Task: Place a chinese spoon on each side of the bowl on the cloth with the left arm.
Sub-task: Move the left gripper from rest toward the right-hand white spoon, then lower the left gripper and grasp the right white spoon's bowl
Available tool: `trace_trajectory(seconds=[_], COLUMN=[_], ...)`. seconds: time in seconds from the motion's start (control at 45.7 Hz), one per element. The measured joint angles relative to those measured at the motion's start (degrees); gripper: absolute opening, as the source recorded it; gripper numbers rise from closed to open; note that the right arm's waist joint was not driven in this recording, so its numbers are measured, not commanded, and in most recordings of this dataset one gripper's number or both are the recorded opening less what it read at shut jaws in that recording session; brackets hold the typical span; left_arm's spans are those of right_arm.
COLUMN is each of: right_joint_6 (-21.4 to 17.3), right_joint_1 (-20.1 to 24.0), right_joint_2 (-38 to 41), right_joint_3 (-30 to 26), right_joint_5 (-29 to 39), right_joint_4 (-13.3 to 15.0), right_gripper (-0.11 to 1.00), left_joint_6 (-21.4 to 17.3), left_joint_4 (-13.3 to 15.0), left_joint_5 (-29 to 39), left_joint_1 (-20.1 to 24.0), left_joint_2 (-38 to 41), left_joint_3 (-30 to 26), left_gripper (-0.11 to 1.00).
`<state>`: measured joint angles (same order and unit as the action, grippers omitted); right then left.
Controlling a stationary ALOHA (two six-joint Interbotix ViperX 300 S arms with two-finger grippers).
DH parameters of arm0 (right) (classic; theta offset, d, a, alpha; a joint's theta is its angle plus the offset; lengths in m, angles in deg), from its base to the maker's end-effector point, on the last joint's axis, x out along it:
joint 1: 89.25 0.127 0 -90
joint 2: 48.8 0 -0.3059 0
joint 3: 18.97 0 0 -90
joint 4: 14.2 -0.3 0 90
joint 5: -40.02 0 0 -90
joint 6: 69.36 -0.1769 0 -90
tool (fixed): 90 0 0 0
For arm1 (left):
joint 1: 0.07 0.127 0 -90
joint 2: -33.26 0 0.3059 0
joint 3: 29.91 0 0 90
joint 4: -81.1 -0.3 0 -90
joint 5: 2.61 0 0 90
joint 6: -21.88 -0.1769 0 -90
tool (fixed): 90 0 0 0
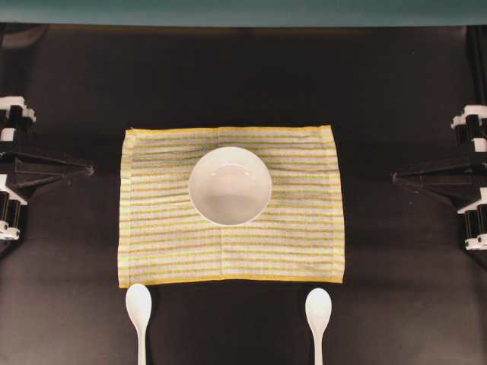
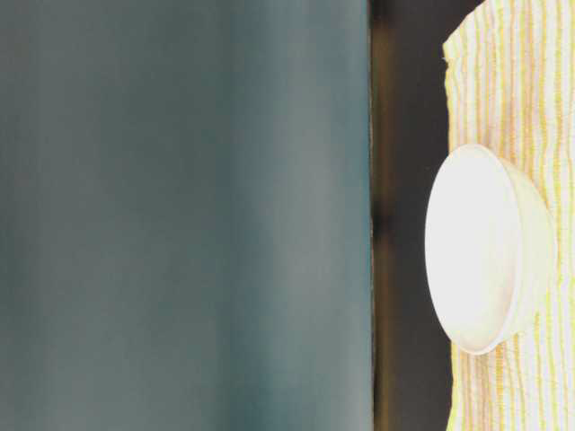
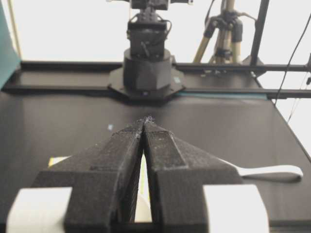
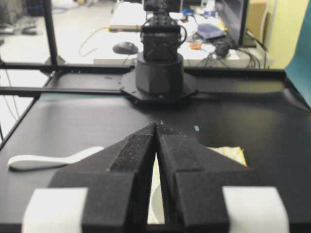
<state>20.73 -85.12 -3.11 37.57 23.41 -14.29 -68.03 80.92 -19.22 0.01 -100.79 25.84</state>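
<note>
In the overhead view the white bowl (image 1: 230, 185) stands on the striped yellow cloth (image 1: 175, 243), towards its far half. Two white chinese spoons lie on the black table just past the cloth's near edge, scoops toward the cloth: one below the left corner (image 1: 138, 304), one below the right (image 1: 318, 308). My left gripper (image 1: 90, 170) is shut and empty at the table's left, well clear of the cloth. My right gripper (image 1: 396, 177) is shut and empty at the right. The left wrist view has its shut gripper (image 3: 145, 120) and one spoon (image 3: 272, 171); the right wrist view has its shut gripper (image 4: 156, 125) and one spoon (image 4: 43, 160).
The bowl (image 2: 485, 251) shows side-on upon the cloth (image 2: 530, 90) in the table-level view. Each wrist view faces the other arm's black base (image 3: 148, 68) (image 4: 159, 68) across the dark tabletop. A teal backdrop (image 1: 243, 11) runs along the table's far edge.
</note>
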Motion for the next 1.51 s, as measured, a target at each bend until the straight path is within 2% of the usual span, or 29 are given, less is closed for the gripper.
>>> trace_trajectory(seconds=[0.044,0.087,0.175,0.328,0.503,0.787,1.072,1.356,1.465,1.509], right_joint_6=[-0.1,-0.1,-0.1,-0.1,-0.1,-0.1,0.0,-0.1,-0.1,-0.1], right_joint_1=[0.0,0.0,0.0,0.0,0.0,0.0,0.0,0.1,0.0,0.0], right_joint_2=[0.0,0.0,-0.1,-0.2,-0.4,-0.4,-0.4,-0.8,-0.9,-0.8], right_joint_3=[-0.1,0.1,0.4,0.6,0.9,1.2,1.8,1.9,1.9,2.0], right_joint_5=[0.0,0.4,2.4,5.8,6.4,6.5,6.6,6.6,6.7,6.6], right_joint_4=[0.0,-0.1,0.0,0.0,0.0,-0.1,-0.2,-0.4,-0.4,-0.4], right_gripper=[0.05,0.07,0.0,0.0,0.0,0.0,0.0,0.0,0.0,0.0], left_joint_6=[0.3,4.3,12.2,23.6,29.6,39.6,41.5,41.5,41.5,41.5], left_joint_4=[-0.2,-1.0,-1.8,-2.0,-2.0,-2.1,-2.1,-2.1,-2.1,-2.1], left_joint_5=[0.2,0.4,1.4,2.8,2.5,0.6,1.3,2.5,2.5,2.5], left_joint_1=[-0.2,-1.3,-3.5,-3.4,-4.8,-5.8,-7.4,-8.7,-8.9,-8.9], left_joint_2=[0.3,1.5,4.9,8.9,13.3,27.1,44.6,55.7,58.9,60.4], left_joint_3=[0.0,0.0,-0.2,-1.5,-3.5,-9.9,-21.7,-31.1,-33.7,-34.8], left_gripper=[0.04,0.0,0.0,0.0,0.0,0.0,0.05,0.16,0.26,0.34])
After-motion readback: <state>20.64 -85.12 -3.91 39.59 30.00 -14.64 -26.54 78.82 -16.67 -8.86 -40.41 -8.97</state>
